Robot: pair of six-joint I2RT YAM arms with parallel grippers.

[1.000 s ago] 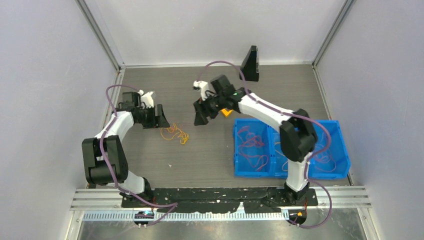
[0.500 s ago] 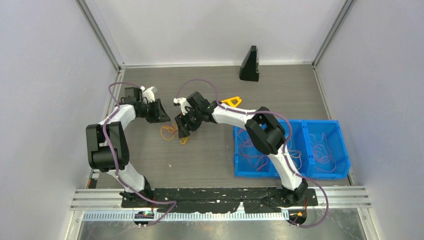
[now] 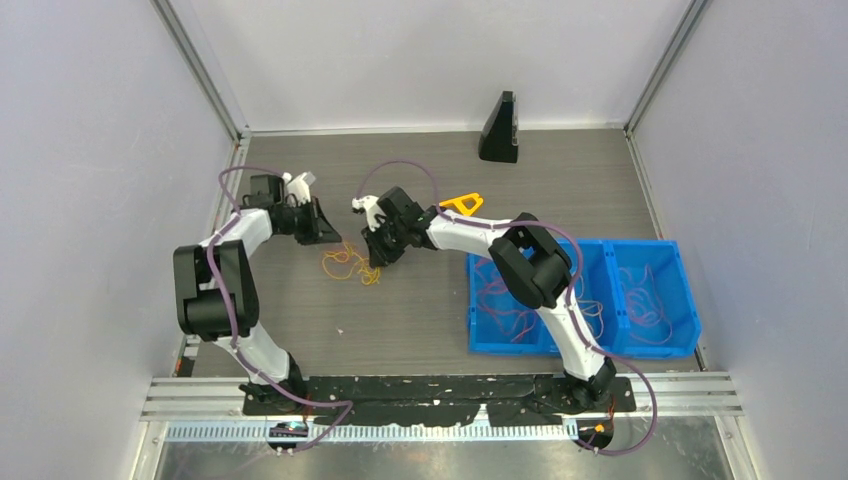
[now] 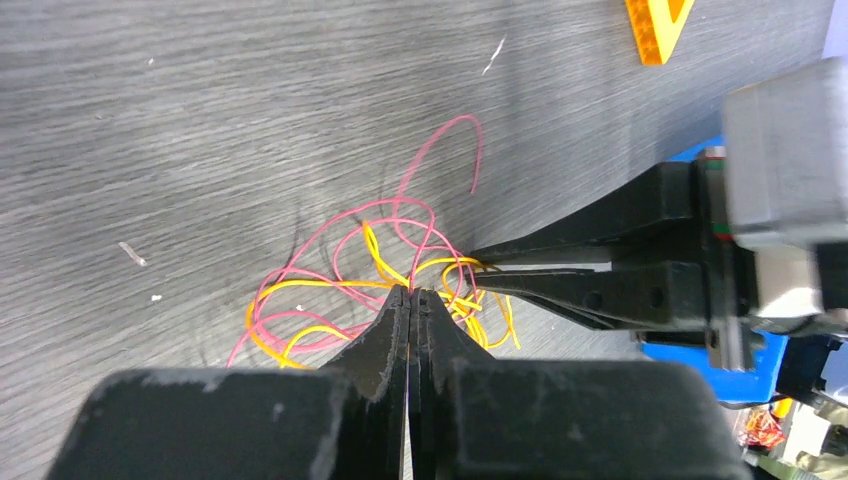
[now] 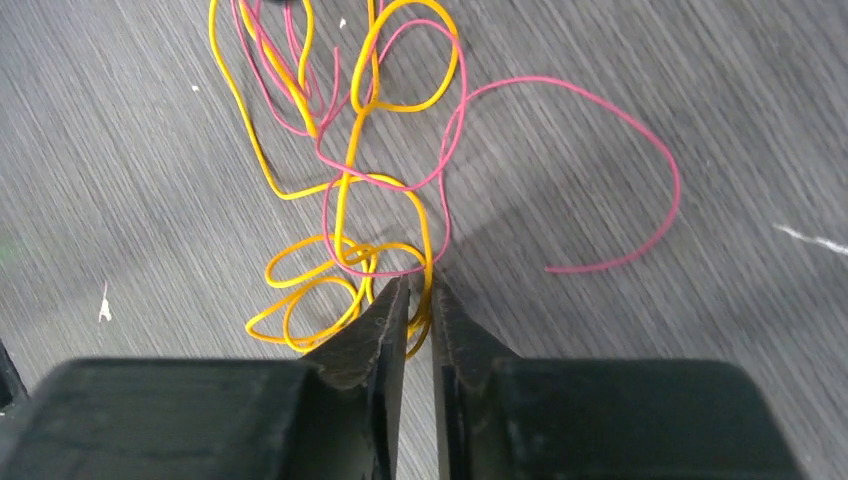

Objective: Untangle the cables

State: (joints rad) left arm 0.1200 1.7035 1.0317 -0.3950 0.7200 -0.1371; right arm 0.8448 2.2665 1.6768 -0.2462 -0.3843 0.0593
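Left gripper [image 4: 410,292] — jaws pressed flat together, a red strand pinched between them — points at the cables [image 3: 350,265]. They lie in a loose yellow-and-red tangle on the table [image 3: 420,320], nearer its left edge, long axis running left to right. Right gripper [image 5: 418,288] — jaws almost closed, pinching a yellow loop.

We show the grey wood-grain table [image 3: 420,320] carrying, left of centre, a loose tangle of orange, yellow and red cables [image 3: 350,265]; beyond it, a yellow triangular frame [image 3: 462,204]; by the far edge, a black wedge-shaped block [image 3: 500,130]; at right, blue bins [image 3: 500,347] side by side.
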